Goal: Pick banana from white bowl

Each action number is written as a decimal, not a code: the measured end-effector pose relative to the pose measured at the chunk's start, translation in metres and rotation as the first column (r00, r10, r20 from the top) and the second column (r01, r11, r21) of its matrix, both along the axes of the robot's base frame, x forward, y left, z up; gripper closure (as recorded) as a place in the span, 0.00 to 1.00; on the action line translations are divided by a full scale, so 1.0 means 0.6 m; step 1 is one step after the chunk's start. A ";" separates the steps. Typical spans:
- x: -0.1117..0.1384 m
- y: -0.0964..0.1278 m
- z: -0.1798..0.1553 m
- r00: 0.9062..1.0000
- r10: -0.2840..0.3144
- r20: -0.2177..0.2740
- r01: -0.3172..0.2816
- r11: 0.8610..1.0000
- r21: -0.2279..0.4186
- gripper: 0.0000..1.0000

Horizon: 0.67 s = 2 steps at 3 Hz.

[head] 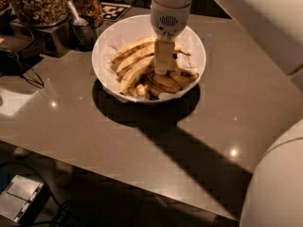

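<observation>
Upper left, a glass jar (38,4) holds nuts. Right of it, the paper-lined white bowl (102,65) holds the banana (134,74) among others. My gripper (162,65) points straight down into them; its grip I cannot tell.

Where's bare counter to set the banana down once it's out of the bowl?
Bare counter lies in front of the white bowl and to its right. Crowded: jars and cables at the back left. The gripper is down in the bowl among bananas.
</observation>
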State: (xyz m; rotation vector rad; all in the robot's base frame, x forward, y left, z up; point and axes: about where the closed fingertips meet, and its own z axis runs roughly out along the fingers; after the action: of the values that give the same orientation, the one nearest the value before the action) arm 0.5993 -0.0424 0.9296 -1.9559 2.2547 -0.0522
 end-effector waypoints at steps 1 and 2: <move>0.004 -0.003 -0.014 1.000 -0.011 -0.013 0.011 1.000 -0.007 0.43; 0.003 -0.001 -0.026 0.999 -0.010 -0.037 0.010 1.000 -0.008 0.43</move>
State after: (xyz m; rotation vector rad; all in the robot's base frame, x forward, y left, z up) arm 0.6009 -0.0429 0.9138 -1.9647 2.2907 -0.0261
